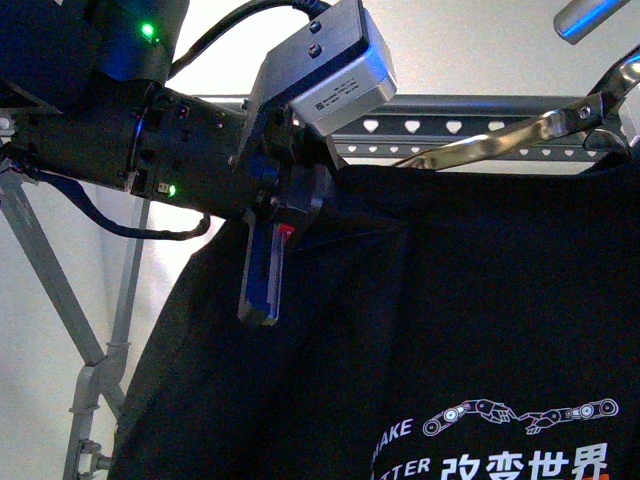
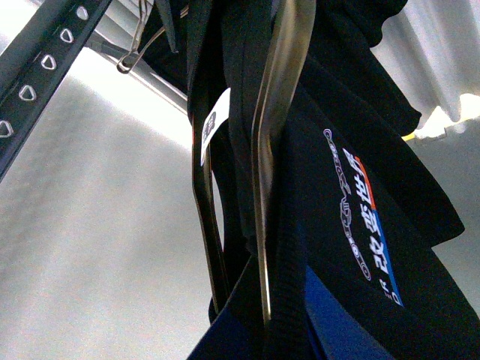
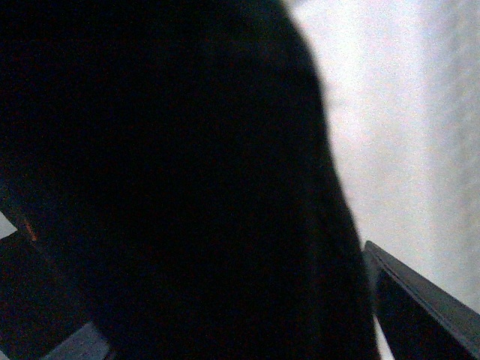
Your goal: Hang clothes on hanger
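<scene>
The clothes [image 1: 430, 320], a black T-shirt with white print and Chinese characters, hang on a metal coat hanger [image 1: 510, 135] just in front of the hanger's grey rail [image 1: 480, 125] with its heart-shaped holes. My left gripper [image 1: 268, 285] is shut on the shirt's shoulder edge. In the left wrist view the blue fingers [image 2: 330, 322] pinch a fold of the clothes [image 2: 352, 127] beside the coat hanger's metal arm [image 2: 274, 150], with the rail [image 2: 45, 60] above. My right gripper [image 3: 240, 337] is open; black cloth [image 3: 172, 172] fills its view and one finger [image 3: 427, 307] shows.
The rack's crossed grey legs [image 1: 50, 290] stand at the left. A white label [image 2: 214, 124] hangs inside the shirt's collar. The coat hanger's hook [image 2: 139, 45] sits near the rail. A pale wall lies behind.
</scene>
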`<state>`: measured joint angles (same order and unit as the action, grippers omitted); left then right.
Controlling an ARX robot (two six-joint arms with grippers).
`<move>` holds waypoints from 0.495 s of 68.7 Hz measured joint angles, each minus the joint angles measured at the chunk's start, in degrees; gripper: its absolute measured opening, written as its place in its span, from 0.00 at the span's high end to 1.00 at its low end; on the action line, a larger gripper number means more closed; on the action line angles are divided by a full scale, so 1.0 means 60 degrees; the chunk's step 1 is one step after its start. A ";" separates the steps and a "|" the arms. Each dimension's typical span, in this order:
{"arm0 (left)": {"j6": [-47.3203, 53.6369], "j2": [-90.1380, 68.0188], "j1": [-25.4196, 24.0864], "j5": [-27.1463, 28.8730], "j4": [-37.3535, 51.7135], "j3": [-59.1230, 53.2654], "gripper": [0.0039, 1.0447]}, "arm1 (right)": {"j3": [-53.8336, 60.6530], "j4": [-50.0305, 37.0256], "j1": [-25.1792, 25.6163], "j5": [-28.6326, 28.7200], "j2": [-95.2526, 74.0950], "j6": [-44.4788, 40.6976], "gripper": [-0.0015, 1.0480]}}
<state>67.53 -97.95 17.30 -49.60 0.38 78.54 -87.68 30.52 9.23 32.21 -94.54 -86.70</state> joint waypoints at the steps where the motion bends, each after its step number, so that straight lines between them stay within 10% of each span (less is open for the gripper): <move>1: 0.0000 0.0000 0.0000 0.0000 0.0000 0.0000 0.96 | 0.0018 -0.0040 0.0018 0.0004 0.0004 0.0007 0.36; 16: -0.0004 0.0004 0.0004 -0.0004 0.0000 -0.0004 0.96 | 0.0324 -0.0138 0.0426 0.0237 0.0157 -0.0109 0.64; 34: 0.0000 0.0131 0.0000 -0.0058 0.0069 0.0000 0.60 | 0.0878 -0.0157 0.0954 0.0539 0.0546 -0.0805 0.89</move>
<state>67.53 -97.17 17.30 -49.95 0.80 78.54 -82.41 29.58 14.96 35.44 -91.26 -91.53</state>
